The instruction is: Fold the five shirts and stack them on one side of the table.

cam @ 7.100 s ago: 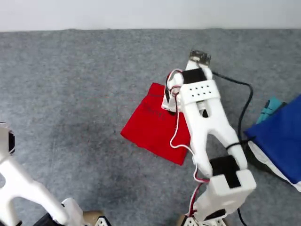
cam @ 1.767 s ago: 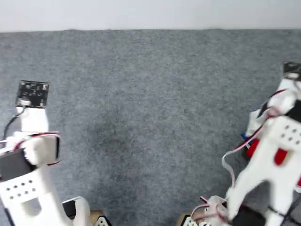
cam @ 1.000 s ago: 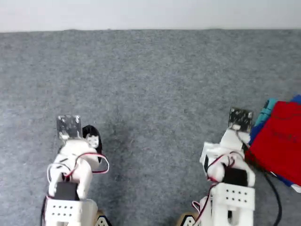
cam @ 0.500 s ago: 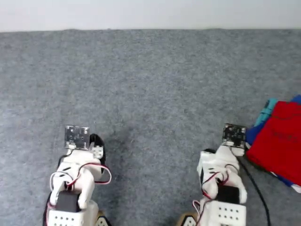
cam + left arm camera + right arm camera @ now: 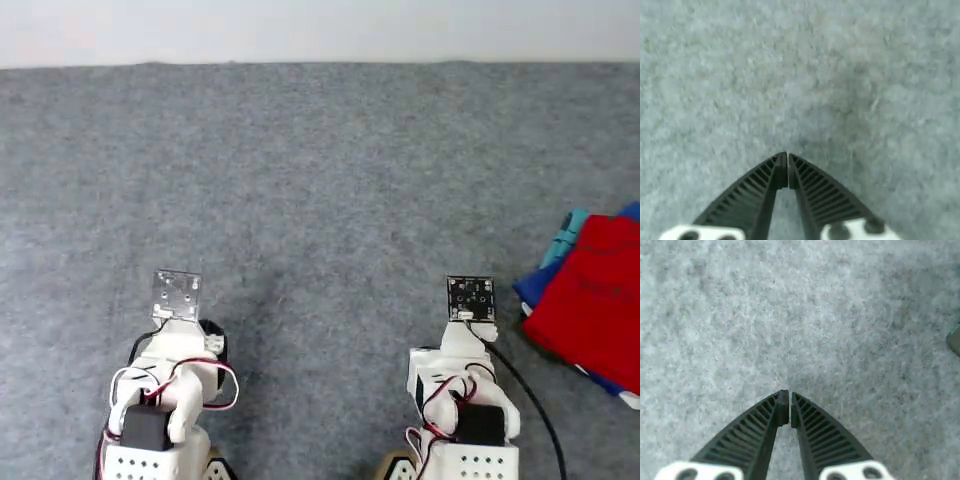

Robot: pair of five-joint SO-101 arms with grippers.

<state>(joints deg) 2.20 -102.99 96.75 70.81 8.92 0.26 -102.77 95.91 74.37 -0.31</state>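
- Folded red cloth shirt [image 5: 590, 305] is topping the blue pile [image 5: 535, 285] at the grey felt bench's [image 5: 320, 170] three o'clock
- Left gripper [image 5: 788, 170] and right gripper [image 5: 789, 407] are hovering, jaws pressed together, empty
- Stacking is looking finished; count unclear

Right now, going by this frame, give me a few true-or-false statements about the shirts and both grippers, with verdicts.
1. The red shirt lies on top of the pile at one side of the table. True.
2. The left gripper holds a shirt. False: it is shut on nothing, over bare table.
3. The right gripper is shut. True.
4. The blue shirt covers the red one. False: the blue one lies beneath the red.
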